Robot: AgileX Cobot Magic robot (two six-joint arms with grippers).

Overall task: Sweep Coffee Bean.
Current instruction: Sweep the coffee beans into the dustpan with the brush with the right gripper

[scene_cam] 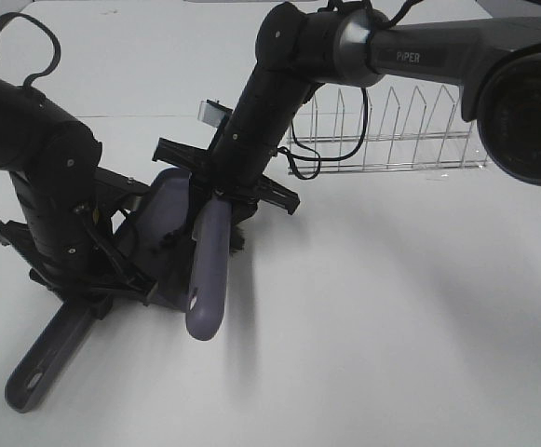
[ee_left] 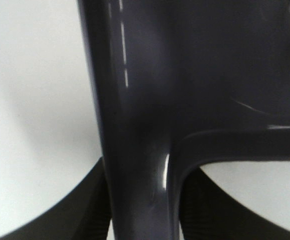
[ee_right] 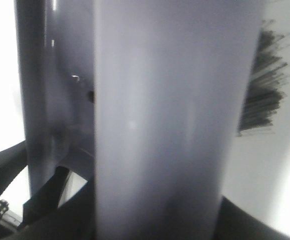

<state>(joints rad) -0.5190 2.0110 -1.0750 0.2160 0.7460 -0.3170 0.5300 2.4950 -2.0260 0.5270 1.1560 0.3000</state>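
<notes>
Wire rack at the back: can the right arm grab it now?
Probably not. The right gripper is shut on the brush, so its jaws are full; the wire rack sits apart behind it.

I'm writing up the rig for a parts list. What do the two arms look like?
The left arm and right arm are matte black jointed tubes. The right has a black link printed PIPER in white. Black cables loop off both. Fingers are black, ribbed.
</notes>
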